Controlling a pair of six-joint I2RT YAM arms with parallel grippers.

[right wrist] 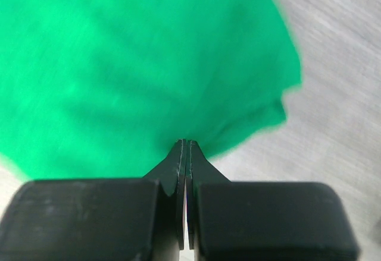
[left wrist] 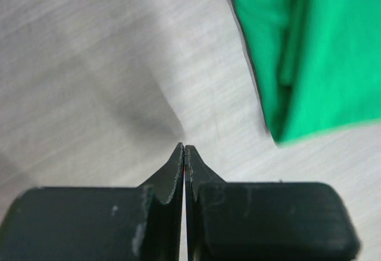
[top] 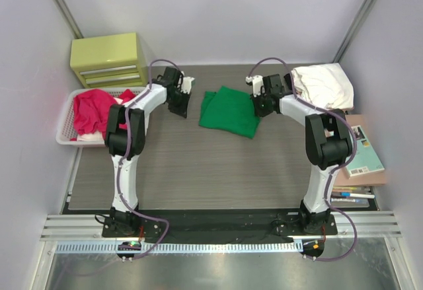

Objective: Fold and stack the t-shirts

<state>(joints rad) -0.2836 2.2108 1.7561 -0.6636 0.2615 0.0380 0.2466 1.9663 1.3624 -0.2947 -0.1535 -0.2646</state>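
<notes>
The bright green t-shirt [top: 229, 110] lies folded in the middle of the table [top: 198, 171]. The left hand [left wrist: 184, 154] beside it and the right hand [right wrist: 186, 148] at its edge are pinched shut, holding nothing.

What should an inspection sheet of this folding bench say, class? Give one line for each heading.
Surface: grey wood-grain table, flat.
Job's things: green t-shirt folded at centre; red t-shirts heaped in white basket; white t-shirt bunched far right.
Clutter: teal book at right edge.
Grippers: left gripper jaws shut, empty, beside the green t-shirt; right gripper jaws shut over its edge, no cloth seen between them.
Cables: purple cables along both arms.
Surroundings: yellow-green drawer unit far left; white walls.
</notes>
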